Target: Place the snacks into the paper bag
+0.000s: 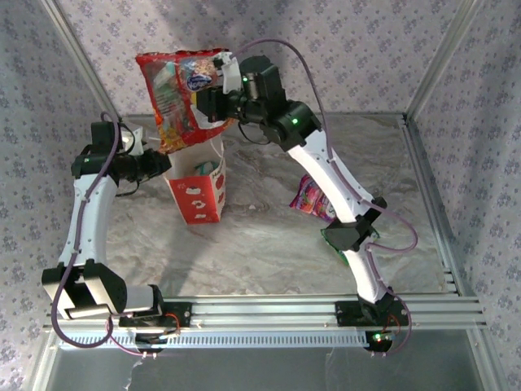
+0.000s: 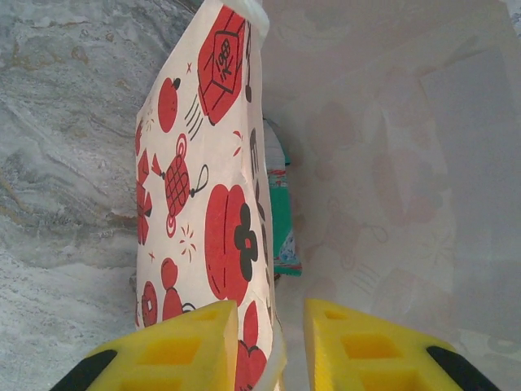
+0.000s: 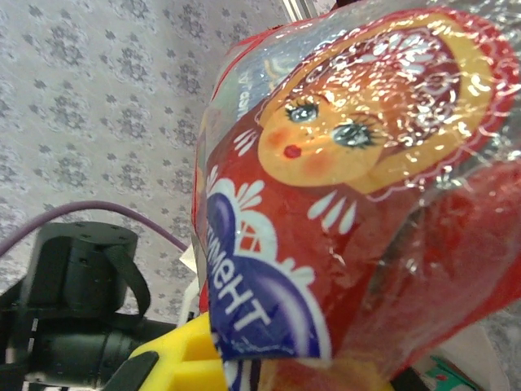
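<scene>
My right gripper (image 1: 221,88) is shut on the large red packet (image 1: 181,96), which hangs just above the mouth of the paper bag (image 1: 198,197). In the right wrist view the red packet (image 3: 366,204) covers all but one yellow finger (image 3: 175,358). My left gripper (image 2: 271,346) is part open beside the paper bag's (image 2: 203,204) rim. The teal packet (image 2: 281,220) lies inside the bag. The purple-pink packet (image 1: 313,198) lies on the table to the right. The green packet (image 1: 332,236) is partly hidden under my right arm. The orange-yellow packet is out of view.
The marble tabletop (image 1: 260,236) lies between the arms. An aluminium rail (image 1: 269,314) runs along the near edge and another (image 1: 427,204) along the right side. Patterned walls close in the back and sides.
</scene>
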Robot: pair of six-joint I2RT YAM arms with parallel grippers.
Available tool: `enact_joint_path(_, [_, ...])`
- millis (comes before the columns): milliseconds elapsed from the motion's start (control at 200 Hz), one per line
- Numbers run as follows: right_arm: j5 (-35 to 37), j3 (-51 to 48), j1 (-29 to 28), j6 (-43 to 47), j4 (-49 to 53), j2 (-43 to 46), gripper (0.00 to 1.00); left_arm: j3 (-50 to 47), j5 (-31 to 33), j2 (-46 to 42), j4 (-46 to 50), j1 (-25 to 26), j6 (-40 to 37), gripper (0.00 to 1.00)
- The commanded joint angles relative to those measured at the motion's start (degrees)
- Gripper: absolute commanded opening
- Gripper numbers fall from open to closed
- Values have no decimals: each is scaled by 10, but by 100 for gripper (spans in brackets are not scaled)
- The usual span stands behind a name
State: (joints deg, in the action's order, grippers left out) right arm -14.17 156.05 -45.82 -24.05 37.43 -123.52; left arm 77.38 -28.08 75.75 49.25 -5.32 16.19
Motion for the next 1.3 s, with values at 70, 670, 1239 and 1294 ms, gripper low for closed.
enact_joint_path(70, [40,44,-24,72,-97,14,0,-7,-16,-12,-15,-8,6,27])
enact_joint_path(670, [271,30,-110,301,-1,21,0,-8,-17,-12,-17,-10,8,24])
enact_joint_path(1239, [294,-5,-116,318,68,42,0,-10,-18,-10,-18,-17,10,22])
enact_joint_path(1294, [294,-14,-117,323,71,48,0,-10,-19,-10,-18,-17,10,22])
